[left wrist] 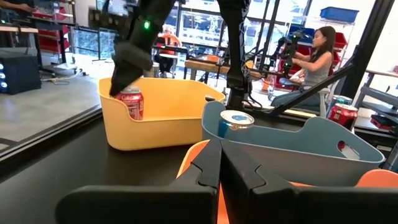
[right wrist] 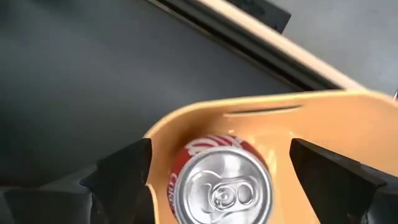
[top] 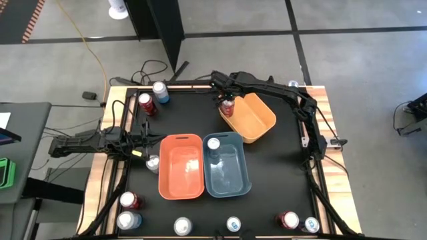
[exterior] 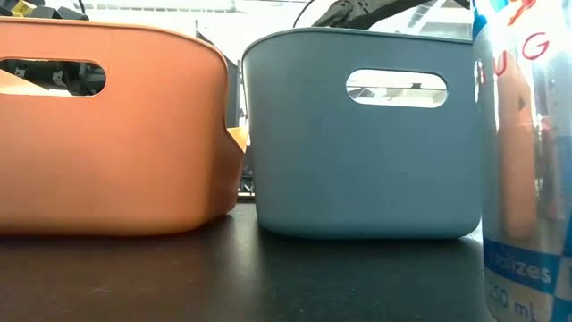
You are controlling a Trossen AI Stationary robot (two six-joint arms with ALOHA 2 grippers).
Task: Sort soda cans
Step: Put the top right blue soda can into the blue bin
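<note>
- Soda cans, small cylinders with silver tops, are mostly still standing loose on the black bench: two at the far left corner (top: 146,104), one against the orange rectangular plastic bin (top: 181,166), and a row along the near edge (top: 181,226).
- One blue can (top: 213,143) is standing inside the blue plastic bin (top: 227,165); the orange bin is holding none.
- A red can (right wrist: 219,184) is sitting upright in the yellow plastic bin (top: 251,117), near the far edge.
- The right gripper (right wrist: 217,171) is hovering over that can, fingers spread wide on either side, apparently not touching it.
- The left gripper (left wrist: 220,167) is waiting by the left edge, fingers pressed together, empty.
- Judgement: sorting is only beginning.
</note>
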